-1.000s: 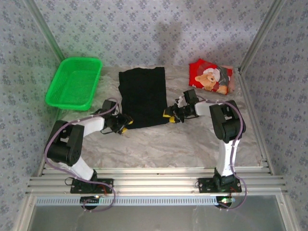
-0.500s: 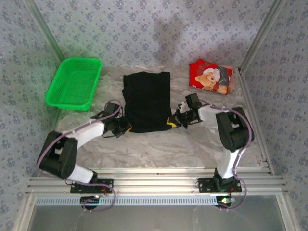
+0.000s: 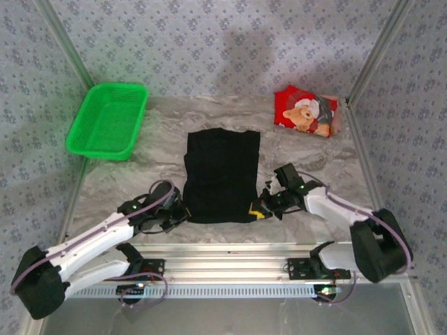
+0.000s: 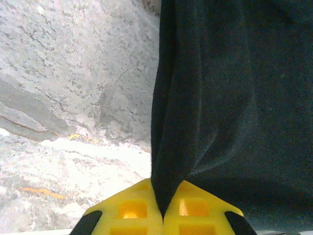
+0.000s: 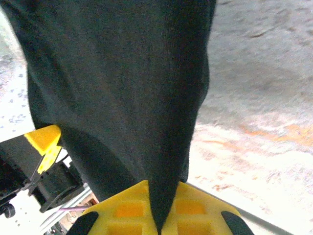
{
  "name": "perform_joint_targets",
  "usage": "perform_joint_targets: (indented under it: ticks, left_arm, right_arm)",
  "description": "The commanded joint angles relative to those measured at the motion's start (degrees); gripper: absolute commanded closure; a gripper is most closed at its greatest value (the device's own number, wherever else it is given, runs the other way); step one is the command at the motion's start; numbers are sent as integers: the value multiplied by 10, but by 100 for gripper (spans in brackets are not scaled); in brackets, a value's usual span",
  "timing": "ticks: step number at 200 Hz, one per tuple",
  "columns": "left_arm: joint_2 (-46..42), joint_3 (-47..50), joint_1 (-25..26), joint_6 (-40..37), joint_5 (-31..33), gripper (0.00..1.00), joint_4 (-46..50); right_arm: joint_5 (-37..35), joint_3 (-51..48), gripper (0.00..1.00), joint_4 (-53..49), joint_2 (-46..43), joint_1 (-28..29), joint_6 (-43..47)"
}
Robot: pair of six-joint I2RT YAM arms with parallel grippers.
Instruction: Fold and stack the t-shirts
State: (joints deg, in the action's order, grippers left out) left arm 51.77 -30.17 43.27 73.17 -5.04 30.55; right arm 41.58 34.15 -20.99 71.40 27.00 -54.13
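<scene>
**Both grippers pinch the near corners of the black shirt**

The left gripper point(image 4: 161, 215) has its yellow fingers pressed together on a fold of black cloth, which rises out of the pinch as a narrow ridge. The right gripper point(image 5: 159, 215) is clamped in the same way on a pleat that fans out wide beyond its tips. In the top view the left gripper sits at the near-left corner and the right gripper at the near-right corner of the black t-shirt point(image 3: 222, 174). Both arms reach in low from the outer sides.

The shirt, its near end held up off the table, is a plain, matte rectangle with no print and no sleeves showing. Its long sides run away from the arms, and its near corners are gathered slightly into the two grips. It is in the middle of the grey marbled table point(image 3: 126, 178), towards the near edge.

The red t-shirt point(image 3: 306, 112) is a small folded packet at the far right, with its bear in a Santa hat facing up, well apart from the black one. A green mesh basket point(image 3: 108, 120) stands at the far left.
</scene>
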Motion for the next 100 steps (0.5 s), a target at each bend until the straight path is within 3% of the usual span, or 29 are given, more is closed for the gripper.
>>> perform_joint_targets:
  ticks: [1, 24, 100]
  left_arm:
    - [-27, -45, 2, 33, 30, 100, 79]
    - [-29, -95, -9, 2, 30, 100, 117]
    - [133, -263, -178, -140, -101, 100, 78]
  right_arm:
    - [-20, 26, 100, -54, -31, 4, -36]
    - [-27, 81, 100, -83, -29, 2, -25]
    - [-6, 268, 100, -129, 115, -51, 39]
